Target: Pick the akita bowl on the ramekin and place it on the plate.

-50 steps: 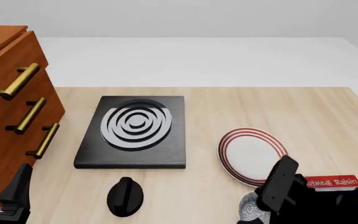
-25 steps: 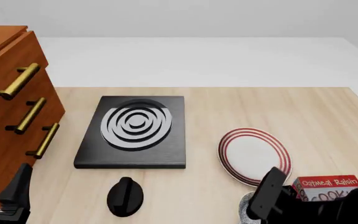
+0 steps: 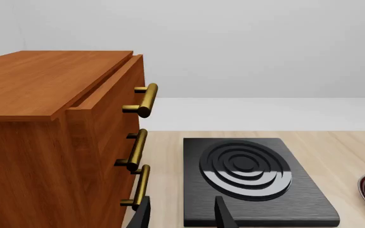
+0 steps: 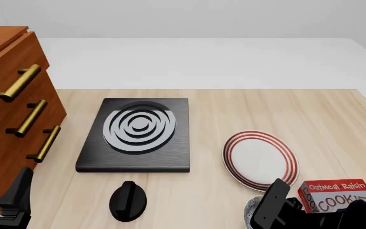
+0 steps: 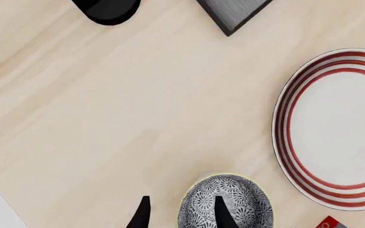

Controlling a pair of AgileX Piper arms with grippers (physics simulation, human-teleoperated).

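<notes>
**Right gripper over akita bowl, jaws apart**

Right gripper (image 5: 179,213) spread, one finger (image 5: 222,213) over the akita bowl (image 5: 230,206), nothing clamped; bowl at near right, just near of the plate (image 4: 259,158); ramekin barely visible under it; left gripper (image 3: 181,216) spread and empty by the cabinet (image 4: 8,119).
</notes>
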